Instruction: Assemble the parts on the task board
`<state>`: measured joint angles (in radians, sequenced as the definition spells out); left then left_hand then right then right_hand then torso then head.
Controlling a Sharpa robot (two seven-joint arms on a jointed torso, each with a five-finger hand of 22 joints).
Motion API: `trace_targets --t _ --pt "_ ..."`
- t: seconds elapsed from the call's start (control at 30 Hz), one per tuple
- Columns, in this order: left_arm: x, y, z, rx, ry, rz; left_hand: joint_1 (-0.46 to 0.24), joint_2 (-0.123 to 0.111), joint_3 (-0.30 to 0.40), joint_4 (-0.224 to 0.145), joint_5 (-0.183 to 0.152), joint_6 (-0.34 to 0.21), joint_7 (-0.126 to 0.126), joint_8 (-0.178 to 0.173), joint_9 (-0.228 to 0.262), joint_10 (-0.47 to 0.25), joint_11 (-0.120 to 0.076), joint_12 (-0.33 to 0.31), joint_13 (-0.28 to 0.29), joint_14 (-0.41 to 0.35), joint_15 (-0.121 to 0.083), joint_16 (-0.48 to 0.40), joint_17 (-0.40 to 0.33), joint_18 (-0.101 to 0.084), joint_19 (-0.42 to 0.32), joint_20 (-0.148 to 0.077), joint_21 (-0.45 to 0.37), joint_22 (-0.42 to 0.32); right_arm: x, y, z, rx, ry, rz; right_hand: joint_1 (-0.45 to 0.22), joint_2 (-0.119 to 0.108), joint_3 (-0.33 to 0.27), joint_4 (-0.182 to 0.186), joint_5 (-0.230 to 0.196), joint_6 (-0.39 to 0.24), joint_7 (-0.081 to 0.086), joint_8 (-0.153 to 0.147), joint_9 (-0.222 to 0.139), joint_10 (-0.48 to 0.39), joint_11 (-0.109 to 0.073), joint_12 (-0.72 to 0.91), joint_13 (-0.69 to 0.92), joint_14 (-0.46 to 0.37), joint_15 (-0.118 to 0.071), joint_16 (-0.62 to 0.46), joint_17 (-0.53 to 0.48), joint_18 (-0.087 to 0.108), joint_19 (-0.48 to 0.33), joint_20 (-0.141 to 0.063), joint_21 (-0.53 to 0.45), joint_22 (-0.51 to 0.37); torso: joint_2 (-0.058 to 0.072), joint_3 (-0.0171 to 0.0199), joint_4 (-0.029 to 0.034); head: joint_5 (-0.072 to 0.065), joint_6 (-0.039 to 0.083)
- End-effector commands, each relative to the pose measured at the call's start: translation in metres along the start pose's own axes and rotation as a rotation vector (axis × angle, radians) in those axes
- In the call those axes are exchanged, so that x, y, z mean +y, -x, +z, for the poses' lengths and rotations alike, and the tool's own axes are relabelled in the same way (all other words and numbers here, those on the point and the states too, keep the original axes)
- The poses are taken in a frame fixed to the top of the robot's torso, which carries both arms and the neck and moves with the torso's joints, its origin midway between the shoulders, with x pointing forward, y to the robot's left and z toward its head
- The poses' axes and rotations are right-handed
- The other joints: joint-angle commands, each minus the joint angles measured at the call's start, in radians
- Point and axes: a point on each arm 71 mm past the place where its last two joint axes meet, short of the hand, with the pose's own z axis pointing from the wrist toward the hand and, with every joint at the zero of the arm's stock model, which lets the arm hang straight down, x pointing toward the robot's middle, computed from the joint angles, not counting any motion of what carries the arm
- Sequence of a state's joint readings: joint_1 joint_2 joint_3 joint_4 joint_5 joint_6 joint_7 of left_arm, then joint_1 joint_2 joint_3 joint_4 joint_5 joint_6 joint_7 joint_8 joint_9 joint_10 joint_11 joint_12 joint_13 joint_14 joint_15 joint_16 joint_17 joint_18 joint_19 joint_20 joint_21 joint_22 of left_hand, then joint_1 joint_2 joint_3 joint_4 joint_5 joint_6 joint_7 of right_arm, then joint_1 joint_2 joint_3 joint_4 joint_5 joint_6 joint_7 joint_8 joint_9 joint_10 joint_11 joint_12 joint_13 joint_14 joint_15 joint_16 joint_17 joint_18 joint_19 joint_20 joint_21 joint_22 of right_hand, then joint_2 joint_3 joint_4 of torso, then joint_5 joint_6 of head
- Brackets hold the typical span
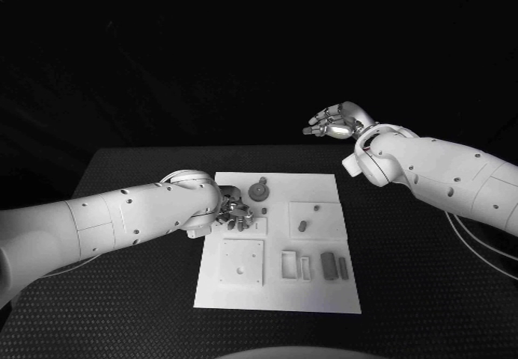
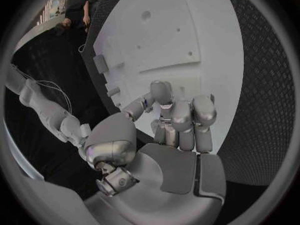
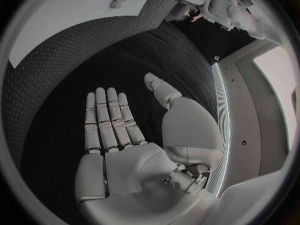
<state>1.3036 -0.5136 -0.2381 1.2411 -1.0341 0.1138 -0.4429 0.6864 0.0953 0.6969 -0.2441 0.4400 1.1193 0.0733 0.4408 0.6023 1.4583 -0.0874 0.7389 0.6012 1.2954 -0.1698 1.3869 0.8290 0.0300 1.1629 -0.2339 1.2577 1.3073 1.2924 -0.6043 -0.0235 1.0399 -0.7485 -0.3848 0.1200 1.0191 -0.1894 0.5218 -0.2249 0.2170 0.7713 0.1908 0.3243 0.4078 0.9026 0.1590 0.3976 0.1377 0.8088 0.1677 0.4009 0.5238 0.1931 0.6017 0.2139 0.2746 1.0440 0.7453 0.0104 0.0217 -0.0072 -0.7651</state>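
The white task board (image 1: 275, 288) lies in the middle of the black table. On it sit a round grey part (image 1: 259, 191), a small grey piece (image 1: 303, 224), a square plate (image 1: 242, 262), a rectangular frame (image 1: 290, 264) and two grey bars (image 1: 328, 265). My left hand (image 1: 232, 215) hovers low over the board's far left part, beside the round part. In the left wrist view its fingers (image 2: 178, 122) are curled in toward the palm over the board (image 2: 169, 40), and I see nothing in them. My right hand (image 1: 337, 123) is raised beyond the board's far right corner; its fingers (image 3: 109, 120) are stretched flat and empty.
The black table (image 1: 432, 284) has bare room on both sides of the board. My right arm (image 1: 442, 176) crosses above the table's right part, and my left arm (image 1: 108, 224) lies over its left part.
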Motion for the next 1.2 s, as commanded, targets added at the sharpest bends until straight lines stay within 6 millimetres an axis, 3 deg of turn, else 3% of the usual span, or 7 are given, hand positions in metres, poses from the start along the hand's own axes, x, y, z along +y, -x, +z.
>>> trace_targets --t 0.03,0.4,0.53,0.63,0.77,0.93,1.2 --pt "-0.002 -0.004 0.001 0.036 -0.002 0.010 0.000 0.008 0.033 -0.024 -0.004 0.103 -0.075 0.000 -0.002 -0.026 -0.020 0.005 -0.001 0.014 -0.043 0.005 -0.001 0.123 -0.007 -0.028 0.007 0.015 0.001 -0.002 0.000 0.017 0.007 0.002 0.003 0.004 -0.007 -0.001 0.004 0.000 0.000 0.004 -0.002 0.009 0.000 -0.006 -0.002 -0.009 0.001 -0.007 -0.001 -0.003 -0.008 0.000 -0.006 0.001 0.000 -0.0004 0.0003 -0.001 0.000" --pt "0.000 -0.004 0.002 0.058 0.009 0.009 0.024 -0.046 0.038 -0.003 -0.064 0.096 -0.072 0.009 -0.006 -0.027 -0.018 0.011 -0.011 0.014 -0.039 0.006 -0.012 0.128 -0.008 -0.028 0.005 0.006 0.001 -0.002 -0.001 0.017 0.007 0.002 0.003 0.003 -0.008 -0.002 0.005 0.000 0.000 0.005 -0.003 0.009 0.000 -0.006 -0.005 -0.012 0.003 -0.008 -0.003 -0.004 -0.011 0.000 -0.009 0.002 0.000 -0.0003 0.0014 -0.004 -0.001" --pt "0.000 -0.004 0.002 0.056 0.013 0.009 0.039 -0.103 0.021 0.027 -0.161 0.091 -0.071 0.014 -0.011 -0.028 -0.016 0.012 -0.019 0.013 -0.038 0.007 -0.020 0.129 -0.010 -0.028 0.004 0.002 0.001 -0.003 -0.001 0.019 0.008 0.003 0.003 0.002 -0.009 -0.002 0.005 -0.001 0.000 0.004 -0.003 0.009 0.000 -0.006 -0.006 -0.013 0.003 -0.008 -0.004 -0.004 -0.012 0.001 -0.010 0.003 0.000 -0.0006 0.0007 -0.005 0.000" --pt "0.001 -0.003 0.003 0.050 0.016 0.007 0.023 -0.101 -0.052 0.016 -0.145 0.086 -0.069 0.019 -0.011 -0.030 -0.016 0.014 -0.023 0.011 -0.036 0.009 -0.023 0.129 -0.012 -0.027 0.007 0.002 0.001 -0.003 -0.001 0.018 0.008 0.003 0.002 0.002 -0.009 -0.002 0.005 -0.001 0.001 0.004 -0.003 0.009 0.001 -0.007 -0.007 -0.013 0.004 -0.008 -0.004 -0.004 -0.012 0.001 -0.010 0.003 0.000 -0.0009 0.0001 -0.005 -0.001" --pt "0.002 -0.002 0.003 0.041 0.018 0.002 0.026 -0.122 -0.082 0.032 -0.221 0.083 -0.071 0.021 -0.015 -0.031 -0.015 0.014 -0.029 0.009 -0.038 0.008 -0.027 0.133 -0.019 -0.028 0.003 -0.002 0.001 -0.003 -0.001 0.017 0.007 0.002 0.002 0.002 -0.010 -0.002 0.005 -0.001 0.001 0.004 -0.004 0.008 0.001 -0.007 -0.008 -0.014 0.004 -0.009 -0.005 -0.005 -0.013 0.001 -0.011 0.004 0.000 -0.0009 0.0000 -0.006 -0.001" --pt "0.004 0.000 0.004 0.031 0.023 -0.003 0.018 -0.156 -0.099 0.076 -0.371 0.080 -0.071 0.024 -0.022 -0.032 -0.016 0.014 -0.038 0.006 -0.039 0.009 -0.032 0.137 -0.025 -0.029 0.000 -0.005 0.001 -0.003 -0.001 0.017 0.008 0.003 0.002 0.001 -0.011 -0.002 0.005 -0.003 0.003 0.003 -0.005 0.008 0.002 -0.008 -0.010 -0.017 0.006 -0.010 -0.006 -0.005 -0.015 0.001 -0.013 0.005 0.000 -0.0010 0.0010 -0.008 -0.002" --pt "0.009 0.003 0.004 0.021 0.033 -0.012 -0.011 -0.190 -0.117 0.110 -0.391 0.079 -0.071 0.027 -0.024 -0.032 -0.015 0.016 -0.040 0.003 -0.038 0.011 -0.032 0.139 -0.029 -0.029 0.000 -0.006 0.000 -0.002 -0.001 0.014 0.007 0.003 0.006 0.000 -0.011 -0.004 0.004 -0.006 0.004 0.002 -0.008 0.005 0.003 -0.010 -0.017 -0.023 0.009 -0.012 -0.009 -0.007 -0.021 0.002 -0.018 0.007 0.000 -0.0007 0.0008 -0.009 -0.004"
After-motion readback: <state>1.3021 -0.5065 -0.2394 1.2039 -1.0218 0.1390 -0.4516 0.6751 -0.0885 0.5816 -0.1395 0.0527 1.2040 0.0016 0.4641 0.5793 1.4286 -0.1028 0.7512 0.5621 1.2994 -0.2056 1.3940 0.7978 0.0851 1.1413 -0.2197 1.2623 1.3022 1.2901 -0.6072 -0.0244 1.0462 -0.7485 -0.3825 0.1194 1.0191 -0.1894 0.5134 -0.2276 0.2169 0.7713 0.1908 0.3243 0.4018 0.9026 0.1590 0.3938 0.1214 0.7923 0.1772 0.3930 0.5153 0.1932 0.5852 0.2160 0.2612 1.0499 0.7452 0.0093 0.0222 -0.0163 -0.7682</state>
